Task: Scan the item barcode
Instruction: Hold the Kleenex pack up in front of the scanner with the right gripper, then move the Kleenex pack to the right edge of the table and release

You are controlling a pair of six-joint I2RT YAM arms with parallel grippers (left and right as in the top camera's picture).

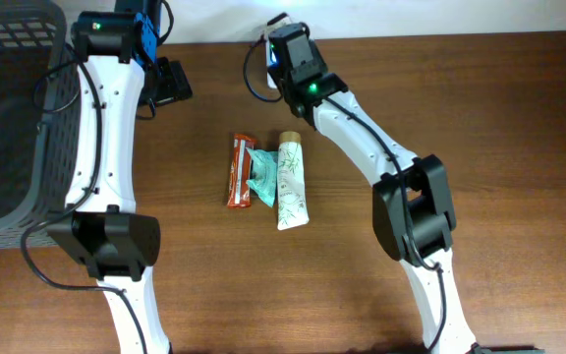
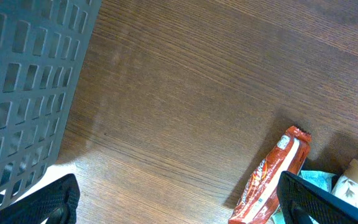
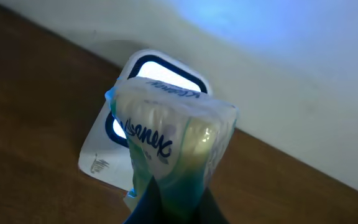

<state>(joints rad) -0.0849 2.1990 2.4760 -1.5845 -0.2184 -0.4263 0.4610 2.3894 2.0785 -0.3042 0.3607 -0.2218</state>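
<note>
Tissue pack [image 3: 166, 137] is pinched by right gripper [image 3: 166, 208] before scanner [image 3: 101, 155]; it should be rotated slowly toward the glow; left gripper [image 2: 185, 202] is spread.

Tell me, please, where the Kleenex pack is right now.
In the right wrist view, the Kleenex pack is clamped in the right gripper, held just in front of the glowing white scanner at the back edge of the table.

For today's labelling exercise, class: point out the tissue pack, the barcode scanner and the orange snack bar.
tissue pack [image 3: 166, 140], right wrist view, on its printed front.
barcode scanner [image 3: 96, 154], right wrist view, on its white lower corner.
orange snack bar [image 2: 268, 180], left wrist view, mid-wrapper.
</note>
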